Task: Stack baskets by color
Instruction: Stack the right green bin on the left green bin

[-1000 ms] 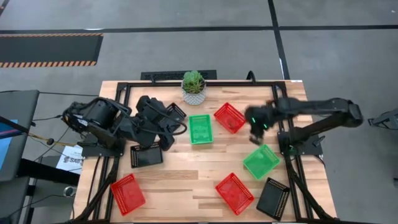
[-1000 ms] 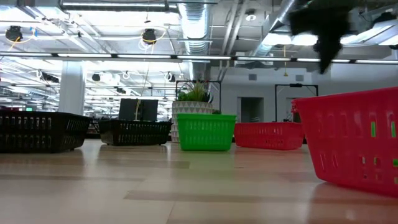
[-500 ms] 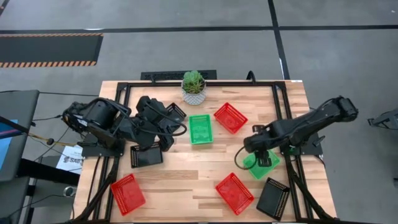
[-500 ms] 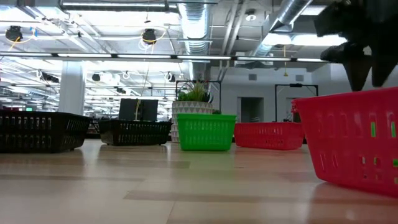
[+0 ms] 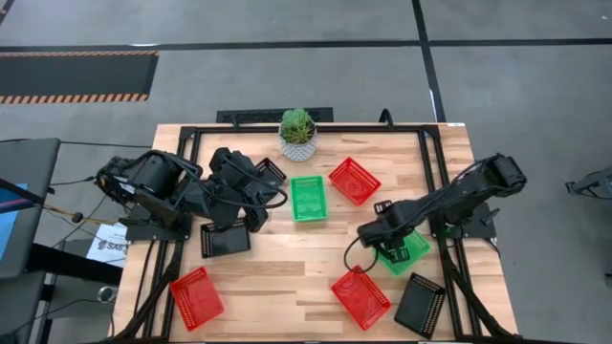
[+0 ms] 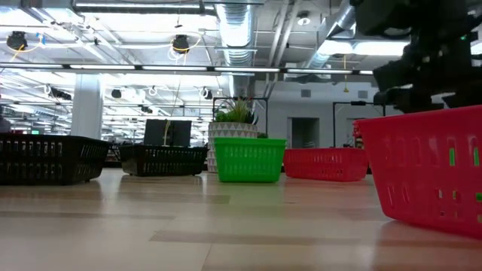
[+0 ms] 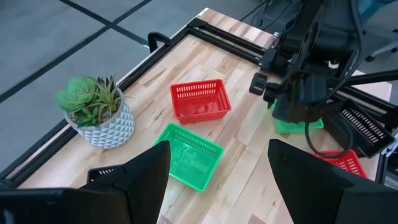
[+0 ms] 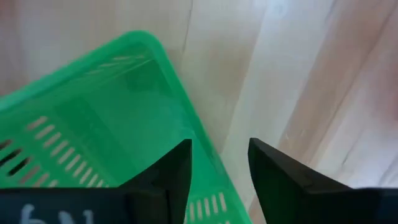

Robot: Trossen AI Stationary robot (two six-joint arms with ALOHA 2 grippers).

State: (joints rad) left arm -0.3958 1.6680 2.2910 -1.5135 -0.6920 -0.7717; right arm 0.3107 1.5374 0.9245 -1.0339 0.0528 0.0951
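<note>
The green basket (image 5: 405, 250) the right arm is working on sits at the right of the high view, just below mid-height. It's turned on a diagonal, long axis running from lower left up to upper right. The right gripper (image 5: 375, 232) is down at its left corner, and in the right wrist view the two dark fingers (image 8: 166, 175) stand a little apart with the basket's green rim (image 8: 186, 140) running into the gap between them. Not clamped as far as I can see, one finger inside the wall and one outside.

Just below it are a red basket (image 5: 360, 297) and a black basket (image 5: 421, 304), both tilted too. Up near the center, a second green basket (image 5: 309, 198) lies with its long axis running top to bottom, beside another red basket (image 5: 354, 181) on a diagonal. The potted plant (image 5: 297, 133) is at the top edge.

The left gripper (image 5: 251, 191) waits at center left, fingers spread wide, holding nothing.
</note>
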